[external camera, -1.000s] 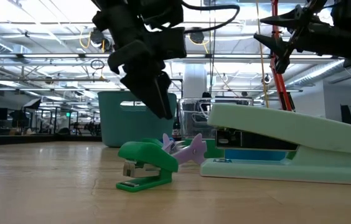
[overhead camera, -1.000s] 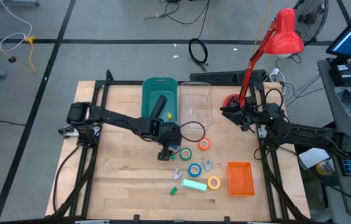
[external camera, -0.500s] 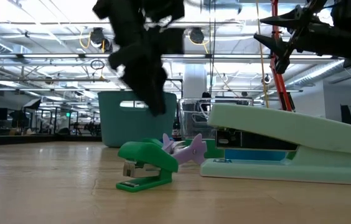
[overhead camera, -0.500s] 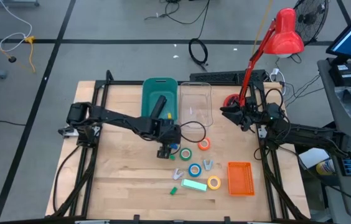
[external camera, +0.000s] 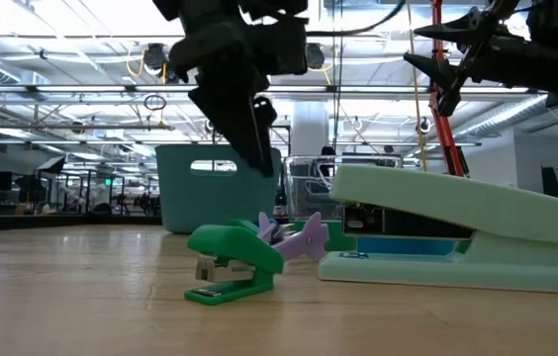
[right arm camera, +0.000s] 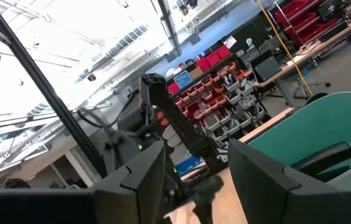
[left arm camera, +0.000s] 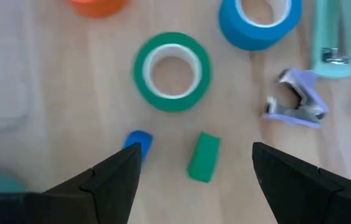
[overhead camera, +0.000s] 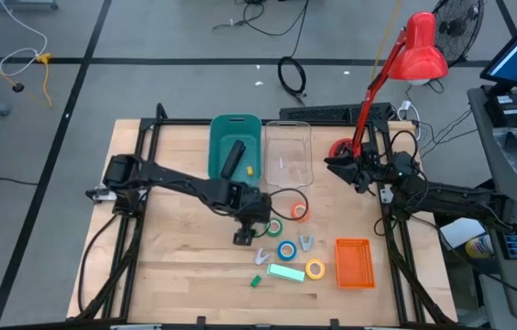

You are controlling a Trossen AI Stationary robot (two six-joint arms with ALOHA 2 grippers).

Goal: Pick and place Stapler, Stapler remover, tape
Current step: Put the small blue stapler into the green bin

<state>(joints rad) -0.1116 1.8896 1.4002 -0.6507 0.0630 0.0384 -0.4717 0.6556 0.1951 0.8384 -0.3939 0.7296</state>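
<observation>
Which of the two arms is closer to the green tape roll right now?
The left. Its open tool hovers right beside the green tape roll, while the right tool waits far off by the table's back edge.

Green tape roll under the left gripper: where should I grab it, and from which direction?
Come straight down from above. The green tape roll lies flat with its hole up, so probably put one finger in the hole and one outside, pinching the wall. The left gripper hovers open; approach the side away from the blue tape roll.
</observation>
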